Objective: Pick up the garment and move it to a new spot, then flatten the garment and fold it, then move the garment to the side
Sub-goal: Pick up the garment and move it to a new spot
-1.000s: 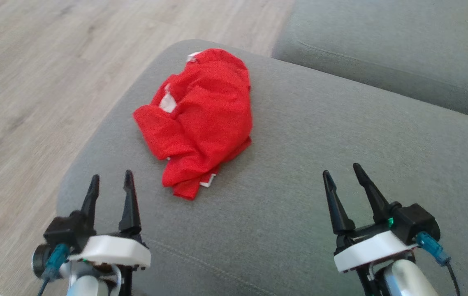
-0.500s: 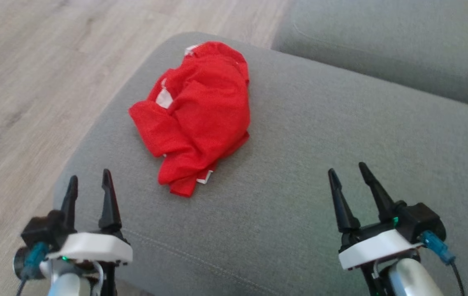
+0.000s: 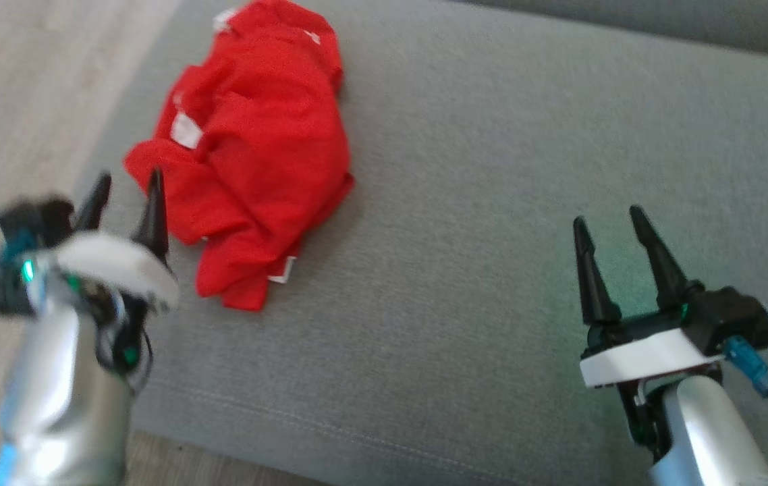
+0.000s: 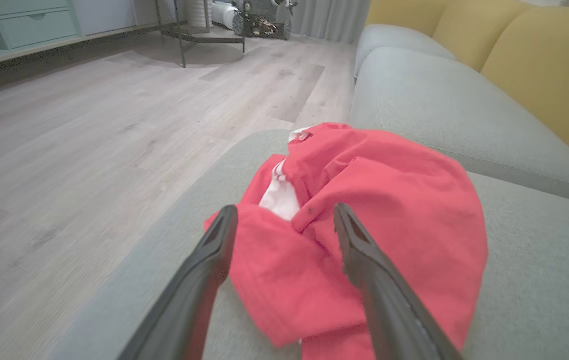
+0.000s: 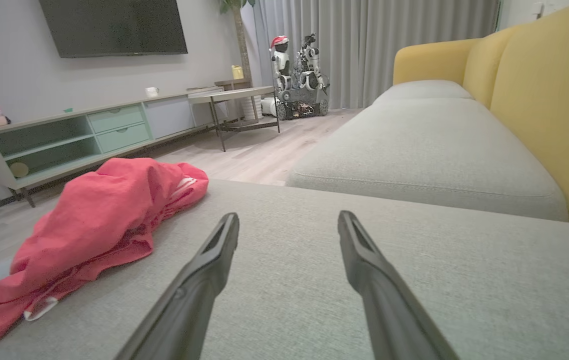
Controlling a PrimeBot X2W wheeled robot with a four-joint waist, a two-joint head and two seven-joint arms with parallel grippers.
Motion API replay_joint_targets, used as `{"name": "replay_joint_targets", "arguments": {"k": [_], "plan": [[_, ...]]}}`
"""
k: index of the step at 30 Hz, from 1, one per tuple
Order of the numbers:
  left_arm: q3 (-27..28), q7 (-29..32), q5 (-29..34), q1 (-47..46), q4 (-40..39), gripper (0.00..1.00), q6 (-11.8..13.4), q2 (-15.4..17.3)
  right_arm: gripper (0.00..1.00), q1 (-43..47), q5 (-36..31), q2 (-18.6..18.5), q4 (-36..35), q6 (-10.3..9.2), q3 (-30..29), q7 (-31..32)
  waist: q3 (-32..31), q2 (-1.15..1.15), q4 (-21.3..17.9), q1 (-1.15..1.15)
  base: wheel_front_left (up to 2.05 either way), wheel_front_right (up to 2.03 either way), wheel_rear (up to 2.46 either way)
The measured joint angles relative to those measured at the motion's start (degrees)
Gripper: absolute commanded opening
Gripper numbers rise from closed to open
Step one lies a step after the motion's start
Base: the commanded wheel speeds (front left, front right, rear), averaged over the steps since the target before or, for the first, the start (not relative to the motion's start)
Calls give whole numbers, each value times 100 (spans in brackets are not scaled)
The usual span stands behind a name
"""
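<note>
A crumpled red garment with white trim lies in a heap on the grey sofa cushion, near its left edge. My left gripper is open and raised just beside the heap's near-left corner; in the left wrist view its fingers frame the red garment without touching it. My right gripper stands open over bare cushion, well right of the heap. In the right wrist view the garment lies off to the left of the gripper.
Wood floor drops away left of the cushion. A second grey cushion and yellow backrests lie beyond. A sideboard, a small table and a parked robot stand across the room.
The head camera has tipped down and the picture shifted. My left arm has come down a little and swung forward to the garment's near-left edge. The garment lies unchanged; the right gripper has shifted and come down a little.
</note>
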Motion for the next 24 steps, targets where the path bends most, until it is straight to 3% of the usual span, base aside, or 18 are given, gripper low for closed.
{"name": "replay_joint_targets", "arguments": {"k": [10, 16, 22, 23, 24], "plan": [[-553, 1525, -309, -1633, 1092, 100, -199, 626, 100, -374, -105, -7, -151, 0, -27, 48, 745, 0, -591, 1, 0, 0, 0], [-877, 1997, -622, -2149, 1507, 100, -233, 1001, 100, -482, -94, -10, -167, 0, 65, 45, 1070, 0, -933, 1, 0, 0, 0], [-1233, 2265, -1054, -2301, 1806, 100, -233, 1174, 100, -487, -46, -11, -159, 0, 69, 25, 1260, 0, -1167, 0, 0, 0, 0], [-1283, 2286, -1115, -2314, 1840, 0, -233, 1198, 100, -492, -46, -11, -158, 0, 69, 16, 1281, 0, -1191, 0, 0, 0, 0], [-1381, 2282, -1167, -2320, 1841, 0, -233, 1224, 100, -502, -46, -11, -154, 0, 68, 15, 1293, 0, -1212, 0, 0, 0, 0]]}}
